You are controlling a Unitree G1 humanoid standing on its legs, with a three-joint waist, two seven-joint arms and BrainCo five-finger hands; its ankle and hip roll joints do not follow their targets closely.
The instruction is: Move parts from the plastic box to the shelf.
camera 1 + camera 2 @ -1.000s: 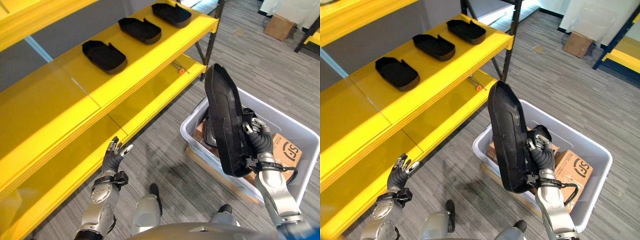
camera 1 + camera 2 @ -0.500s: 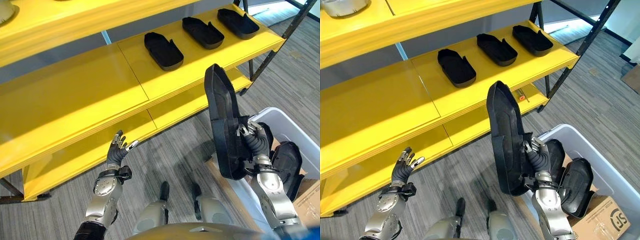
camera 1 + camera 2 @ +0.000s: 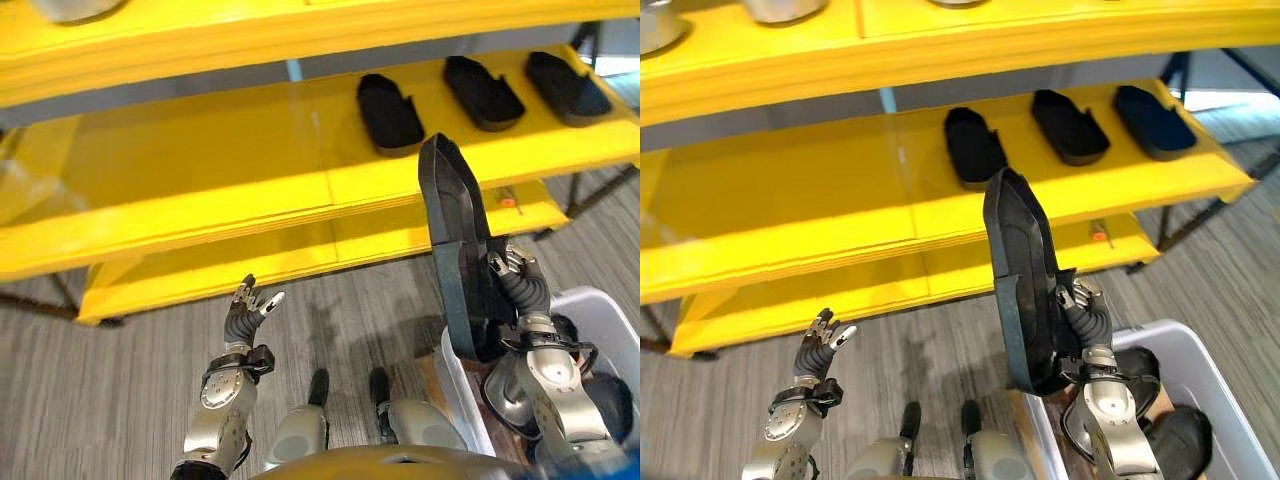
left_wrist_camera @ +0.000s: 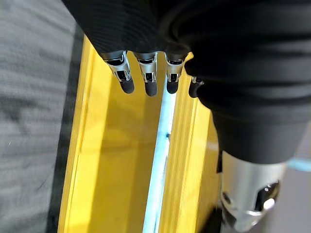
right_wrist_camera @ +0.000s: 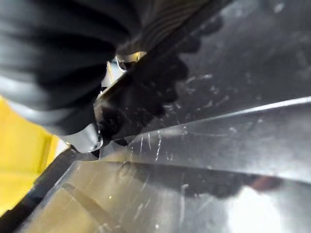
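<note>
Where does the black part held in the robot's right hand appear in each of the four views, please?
Left eye view: black part upright, right of centre, in the right hand.
Right eye view: centre, before the yellow shelf.
Left wrist view: not in it.
Right wrist view: glossy black surface close up.
Shared landmark: the yellow shelf.

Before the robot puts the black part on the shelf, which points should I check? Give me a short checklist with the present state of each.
1. Right hand grips the black part: ok, fingers curled round its edge, part held upright.
2. Free place on the middle shelf: ok, bare yellow surface to the left of the three parts already there.
3. Left hand out of the way: ok, open, low in front of the bottom shelf, holding nothing.
4. Part clear of the plastic box: ok, it stands above the rim.
5. How firm the grip is: cannot tell; the right wrist view is too dark and close.
</note>
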